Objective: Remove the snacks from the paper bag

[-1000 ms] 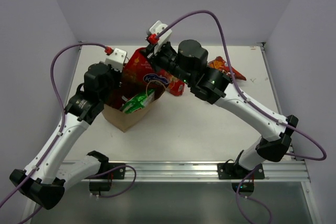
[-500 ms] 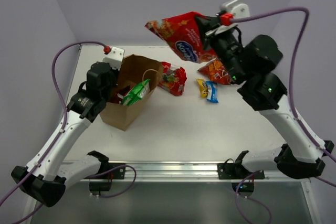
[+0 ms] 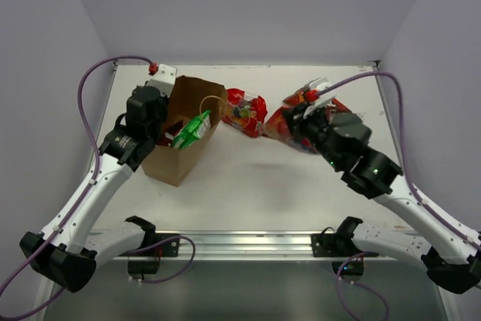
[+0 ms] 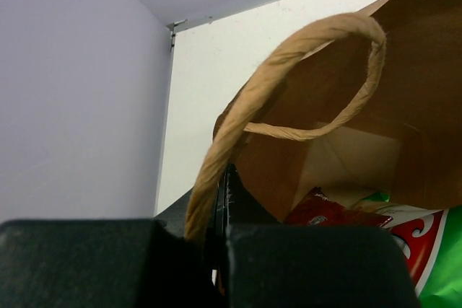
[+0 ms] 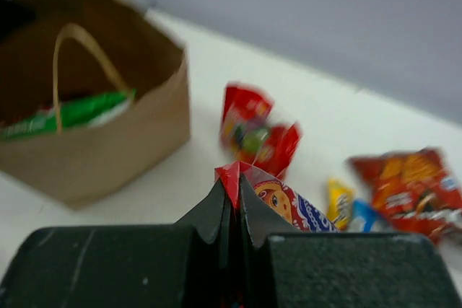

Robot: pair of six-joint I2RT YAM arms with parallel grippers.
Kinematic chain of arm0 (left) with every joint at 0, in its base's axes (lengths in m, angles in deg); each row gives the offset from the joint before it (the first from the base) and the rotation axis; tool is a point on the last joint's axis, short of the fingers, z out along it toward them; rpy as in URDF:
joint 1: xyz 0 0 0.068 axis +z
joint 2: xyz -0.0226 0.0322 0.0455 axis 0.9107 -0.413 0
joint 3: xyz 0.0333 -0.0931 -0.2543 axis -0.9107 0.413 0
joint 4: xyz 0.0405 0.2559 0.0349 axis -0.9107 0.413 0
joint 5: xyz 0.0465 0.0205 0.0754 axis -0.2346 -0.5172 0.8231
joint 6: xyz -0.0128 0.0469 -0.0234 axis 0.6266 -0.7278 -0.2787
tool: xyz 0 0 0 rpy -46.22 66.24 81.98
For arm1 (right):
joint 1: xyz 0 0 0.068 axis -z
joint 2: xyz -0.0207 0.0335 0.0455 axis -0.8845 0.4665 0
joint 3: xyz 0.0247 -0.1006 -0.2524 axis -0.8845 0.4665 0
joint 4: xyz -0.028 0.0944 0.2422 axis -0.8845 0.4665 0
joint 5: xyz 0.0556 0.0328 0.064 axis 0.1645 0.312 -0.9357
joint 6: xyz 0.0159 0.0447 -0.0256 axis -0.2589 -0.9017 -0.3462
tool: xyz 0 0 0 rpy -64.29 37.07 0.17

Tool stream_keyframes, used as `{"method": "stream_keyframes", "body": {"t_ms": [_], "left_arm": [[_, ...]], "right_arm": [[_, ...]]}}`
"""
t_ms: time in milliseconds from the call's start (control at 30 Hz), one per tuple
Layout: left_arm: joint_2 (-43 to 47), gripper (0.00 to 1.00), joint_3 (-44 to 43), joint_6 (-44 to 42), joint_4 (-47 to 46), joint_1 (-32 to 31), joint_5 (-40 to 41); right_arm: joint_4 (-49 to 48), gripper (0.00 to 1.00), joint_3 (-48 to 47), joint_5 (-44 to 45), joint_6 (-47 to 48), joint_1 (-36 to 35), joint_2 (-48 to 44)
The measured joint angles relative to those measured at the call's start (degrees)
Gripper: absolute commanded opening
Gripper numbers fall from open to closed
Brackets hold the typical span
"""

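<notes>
The brown paper bag point(image 3: 179, 157) stands open at the left of the table, with a green-and-white packet point(image 3: 192, 128) sticking out of it. My left gripper point(image 3: 166, 107) is shut on the bag's left rim by a loop handle point(image 4: 310, 55). In the left wrist view, a red packet point(image 4: 325, 210) lies inside the bag. My right gripper point(image 3: 293, 121) is shut on a corner of the largest red packet point(image 5: 289, 203) and holds it high over the table, right of the bag. The large packet also shows in the top view point(image 3: 278, 127).
A red packet point(image 3: 246, 110) lies on the table just right of the bag. In the right wrist view, a small yellow-and-blue packet point(image 5: 345, 205) and an orange packet point(image 5: 410, 184) lie further right. The back wall is close behind.
My right gripper pulled the large red packet out of the bag, swung it up high to the right, then lowered it a little. The left gripper stayed on the bag.
</notes>
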Motion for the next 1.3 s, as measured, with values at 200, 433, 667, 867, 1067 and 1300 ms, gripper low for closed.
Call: {"method": "stream_keyframes", "body": {"t_ms": [200, 433, 667, 867, 1067, 1300], "left_arm": [[0.0, 0.00, 0.0, -1.7, -1.4, 0.0, -0.1], [0.8, 0.00, -0.1, -4.5, -3.0, 0.0, -1.7], [2.9, 0.00, -0.1, -6.6, -4.5, 0.0, -4.5], [3.4, 0.00, 0.6, -7.7, -5.2, 0.0, -6.7], [3.5, 0.00, 0.9, -8.2, -5.2, 0.0, -9.6], [3.8, 0.00, 1.6, -8.2, -5.1, 0.0, -14.1]], "right_arm": [[3.6, 0.00, 14.6, -14.4, -14.1, -5.3, 4.7], [-2.8, 0.00, 18.7, -20.3, -26.4, -6.7, 8.8], [-7.6, 0.00, 19.1, -16.4, -32.1, -0.3, 22.2], [-6.8, 0.50, 17.6, -10.7, -28.0, 4.9, 26.8], [-3.8, 0.72, 5.8, -10.4, -17.1, 4.3, 23.5], [-4.7, 0.73, -7.2, -18.3, -1.4, -2.2, 18.7]]}}
